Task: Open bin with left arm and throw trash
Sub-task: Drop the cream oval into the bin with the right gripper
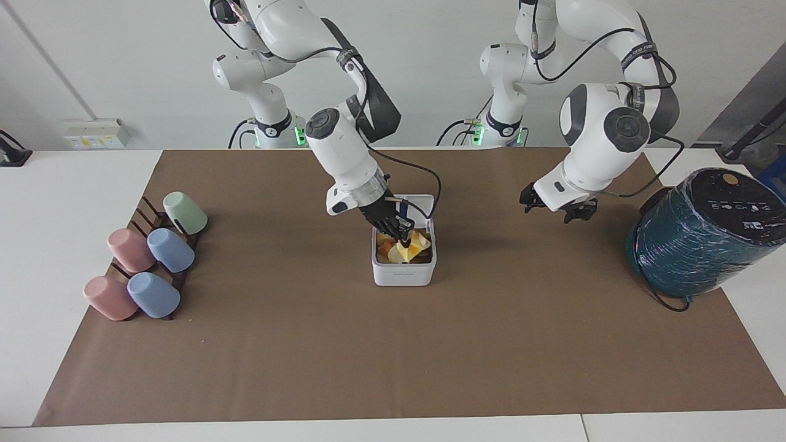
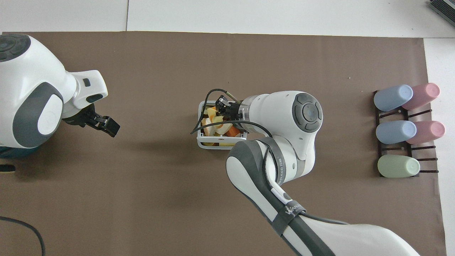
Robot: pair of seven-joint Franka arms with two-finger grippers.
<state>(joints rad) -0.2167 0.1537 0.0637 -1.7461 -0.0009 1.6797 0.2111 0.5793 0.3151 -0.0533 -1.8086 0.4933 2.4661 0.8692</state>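
The white bin (image 1: 403,273) stands mid-mat with its lid (image 1: 412,204) up, and the lid's blue stripe shows. It doesn't show in the overhead view (image 2: 220,145). Several food scraps (image 1: 388,250) fill it. My right gripper (image 1: 402,233) reaches down into the bin's mouth, starting to open on a chunky yellow piece of trash (image 1: 412,247) that sits on the pile. In the overhead view my right gripper (image 2: 222,104) is over the bin's farther half, with the yellow piece (image 2: 212,113) at its tips. My left gripper (image 1: 528,201) is open and empty, raised over the mat between the bin and the teal cylinder (image 2: 107,124).
A big dark teal wrapped cylinder (image 1: 700,233) lies at the left arm's end of the table. A rack of several pastel cups (image 1: 147,258) stands at the right arm's end (image 2: 401,128). Brown mat (image 1: 393,356) covers the table.
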